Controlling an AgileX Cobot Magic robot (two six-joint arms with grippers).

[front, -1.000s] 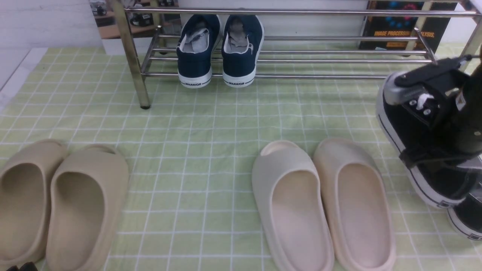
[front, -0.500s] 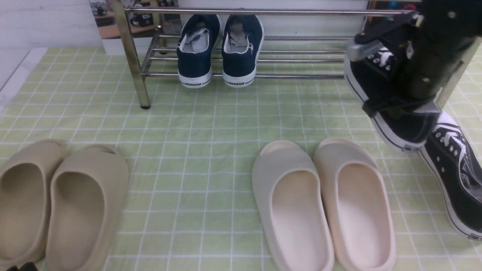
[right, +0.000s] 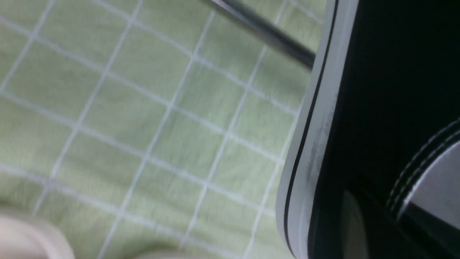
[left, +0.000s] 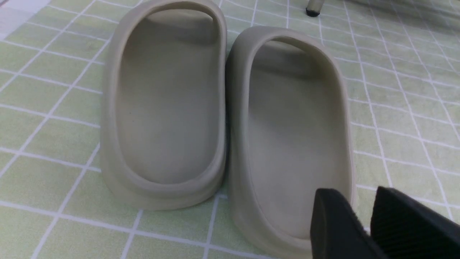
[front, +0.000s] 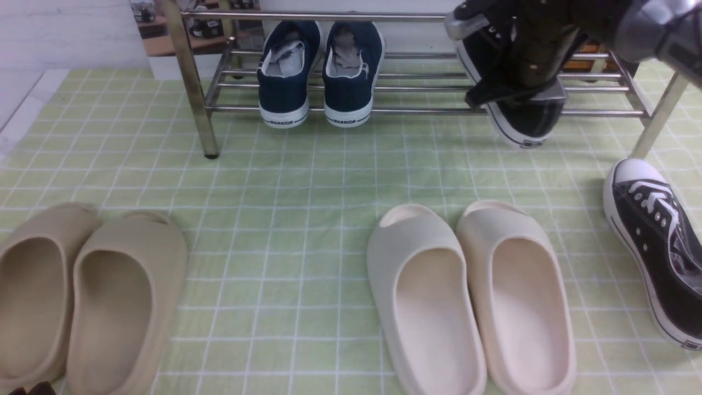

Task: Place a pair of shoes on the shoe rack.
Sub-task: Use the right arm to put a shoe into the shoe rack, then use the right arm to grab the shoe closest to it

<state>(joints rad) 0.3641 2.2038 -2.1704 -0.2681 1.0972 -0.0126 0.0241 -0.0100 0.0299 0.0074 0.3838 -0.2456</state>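
One black sneaker (front: 524, 123) with a white striped sole hangs tilted, toe up, over the right part of the shoe rack (front: 384, 111). Its heel is just in front of the rack's front bar. My right gripper (front: 476, 63) is shut on this sneaker's side. The right wrist view shows the same sneaker (right: 377, 108) close up, with a rack bar (right: 266, 30) behind it. The other black sneaker (front: 652, 241) lies on the cloth at the far right. My left gripper (left: 355, 196) stands open with nothing between its fingers, over the heel end of a tan slide (left: 294, 144).
Two navy sneakers (front: 321, 71) sit on the rack's left part. A pair of tan slides (front: 82, 296) lies front left and a pair of cream slides (front: 471, 296) front centre, on green checked cloth (front: 307, 181). The rack's legs (front: 192, 82) stand at its ends.
My right arm has carried the black sneaker left and away, from the right edge to the rack. The second sneaker on the cloth has come into full view.
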